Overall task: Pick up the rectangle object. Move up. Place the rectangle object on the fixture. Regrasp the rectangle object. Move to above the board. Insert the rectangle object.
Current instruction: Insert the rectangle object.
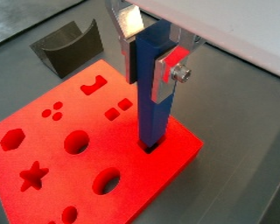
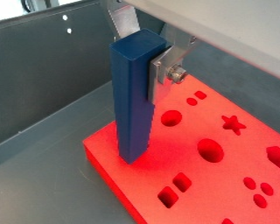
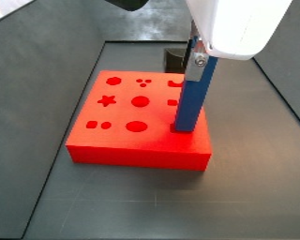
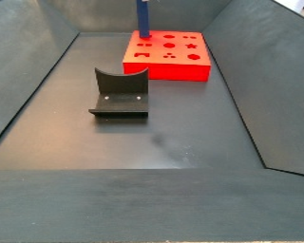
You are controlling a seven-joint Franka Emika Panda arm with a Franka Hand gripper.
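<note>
Blue and upright, the rectangle object (image 1: 156, 92) hangs with its lower end just over a hole near one corner of the board (image 1: 60, 162). The gripper (image 1: 154, 54) is above the board and grasps the bar close to its top. In both wrist views the silver fingers (image 2: 168, 68) press flat on opposite faces of the bar. In a side view the white body of the arm (image 3: 238, 26) comes down from above and covers the upper end of the bar (image 3: 190, 94), but a silver finger shows plainly there. In a side view from far away only a short piece of the bar (image 4: 142, 17) shows above the board (image 4: 167, 55), and the gripper is cut off by the picture edge. The bar does not sit in the hole yet. The fixture (image 4: 121, 93) stands on the grey floor (image 4: 180, 133), well apart from the board.
</note>
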